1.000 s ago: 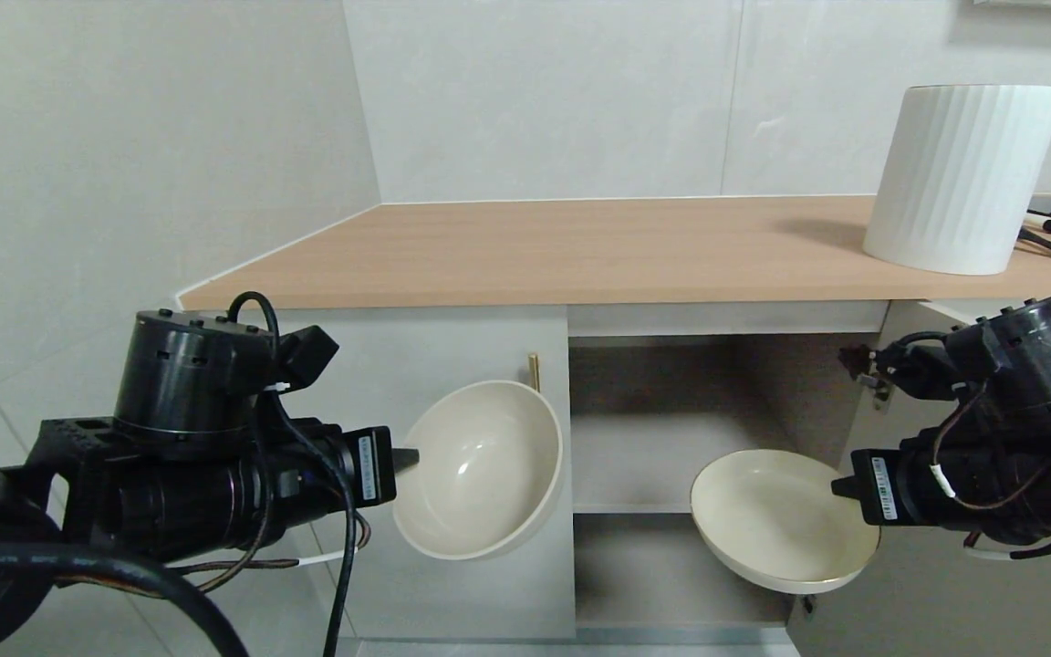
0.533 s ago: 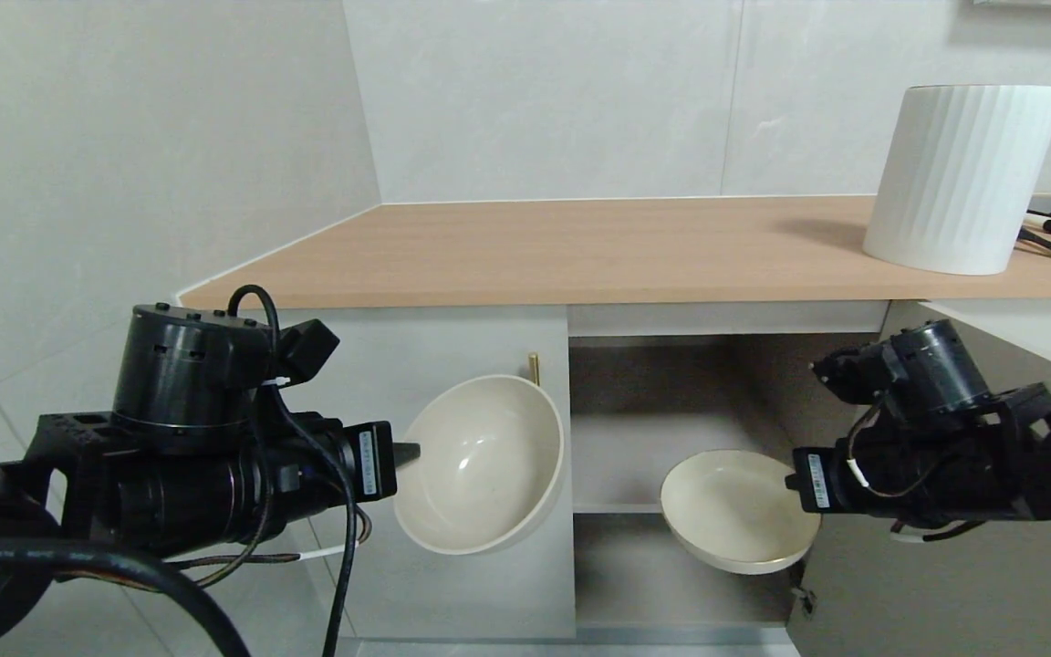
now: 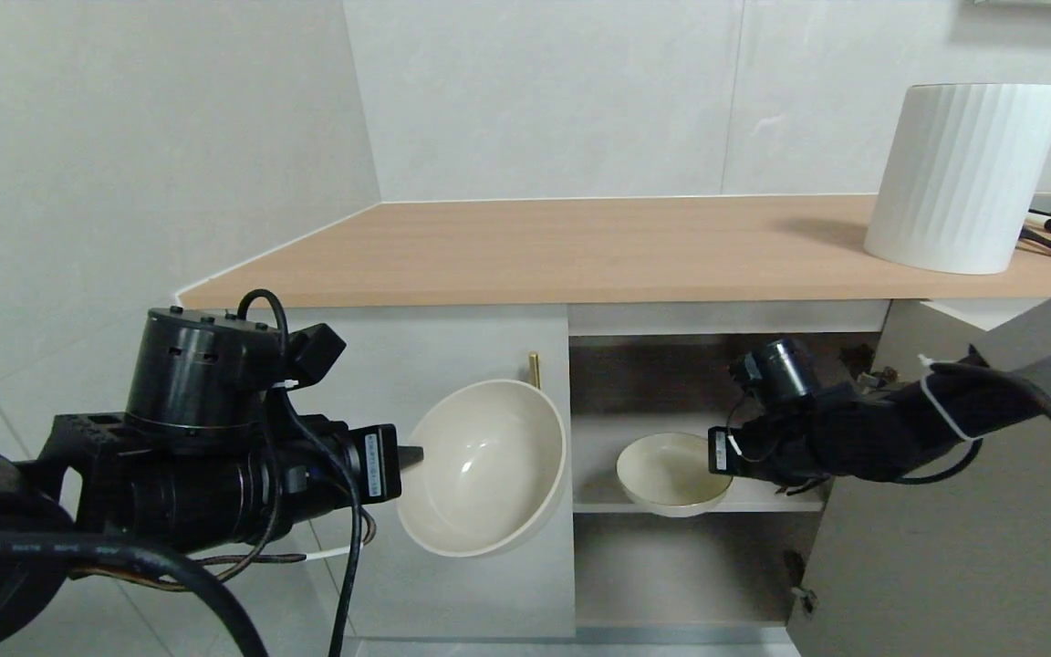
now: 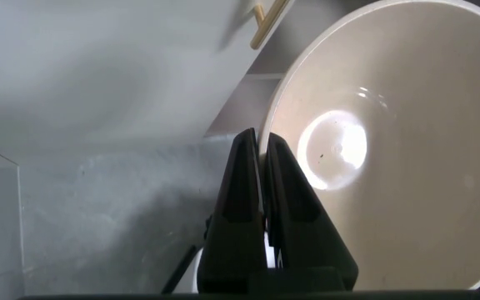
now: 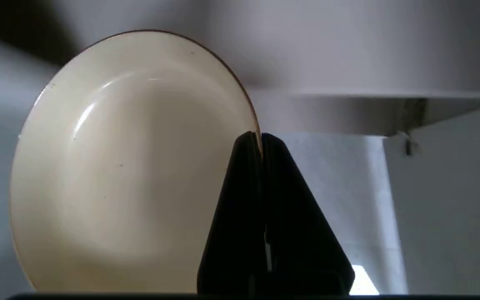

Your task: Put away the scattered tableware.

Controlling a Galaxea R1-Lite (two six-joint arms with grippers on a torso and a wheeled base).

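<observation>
bowl rigid, slick, chip-prone; my left tool clamps its rim, right tool clamps dish rim at shelf front edge.

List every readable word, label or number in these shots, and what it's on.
No text is legible.
Left-arm white sticker, on the left gripper body: dark print, too small to read.
Right-arm white sticker, on the right gripper body: dark print, too small to read.
Cream glossy bowl, cream shallow plate, white ribbed cylindrical container: no markings seen.
</observation>
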